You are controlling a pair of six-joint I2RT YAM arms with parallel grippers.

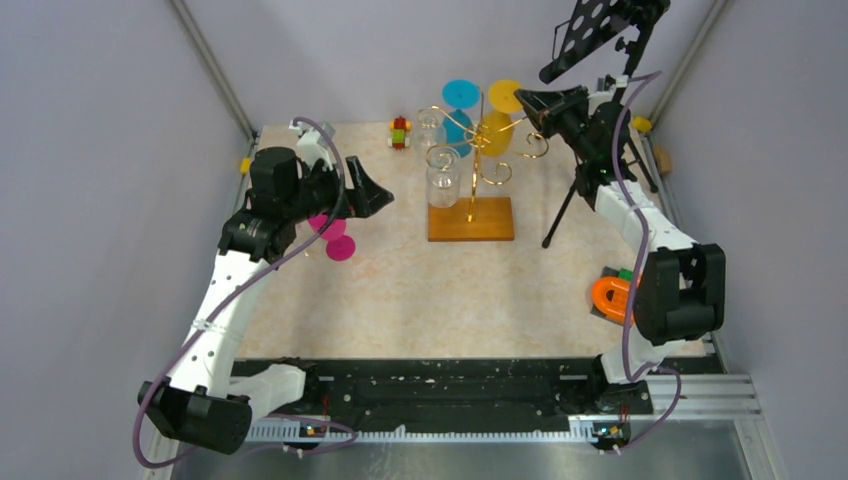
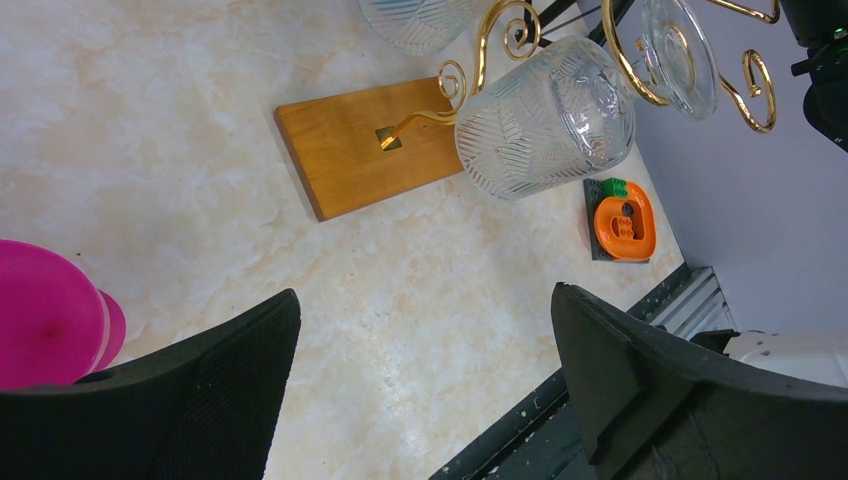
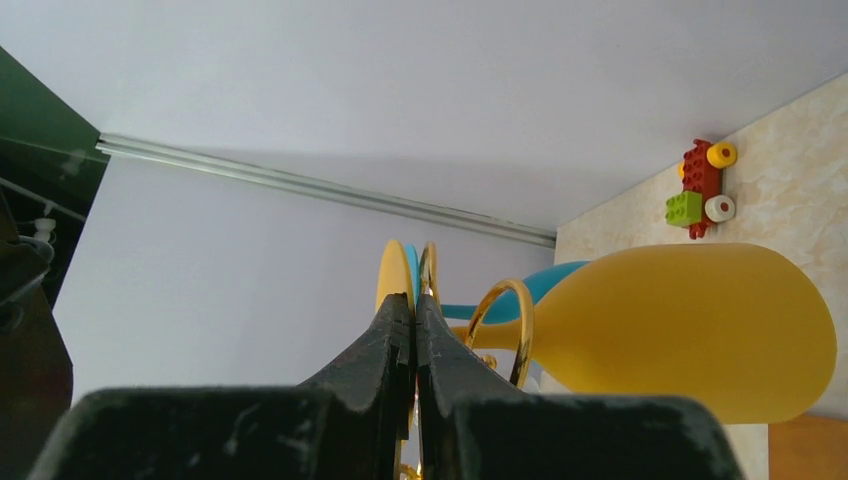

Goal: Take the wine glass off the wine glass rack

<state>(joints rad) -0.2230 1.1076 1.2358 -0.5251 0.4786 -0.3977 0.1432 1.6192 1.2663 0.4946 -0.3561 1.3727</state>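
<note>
Spanning the workspace, the marbled surface [image 1: 380, 300] carries the wine glass rack [image 1: 472, 180] toward its far side, standing on its wooden base [image 2: 350, 150].

**Hanging items.** A yellow wine glass [image 3: 690, 330], a blue wine glass [image 1: 460, 95] and clear glasses [image 2: 545, 130] hang bowl-down from the gold scroll arms. A pink wine glass [image 1: 335, 238] rests on the surface under the left arm, well apart from the rack.

**Claws.**
- The right claw [image 3: 413, 300] is at the top of the rack with its fingers pressed together. The edge of the yellow glass's foot is between them. A gold wire sits just beyond the tips, and whether they touch it cannot be told.
- The left claw [image 2: 425, 300] hangs above bare surface with its fingers wide apart, holding nothing.

**Step in hand (judged).** The right claw has hold of the yellow wine glass by its foot and is moving it off the rack.

**Procedure.**
1. Keep the right claw's fingers closed.
2. Keep the grip on the foot.
3. Slide the stem out through the open end of the scroll. Do not pull downward.
4. Keep clear of the blue glass beside it.

**Caution.** The wire stand looks light and is likely to tip under side load.
</note>
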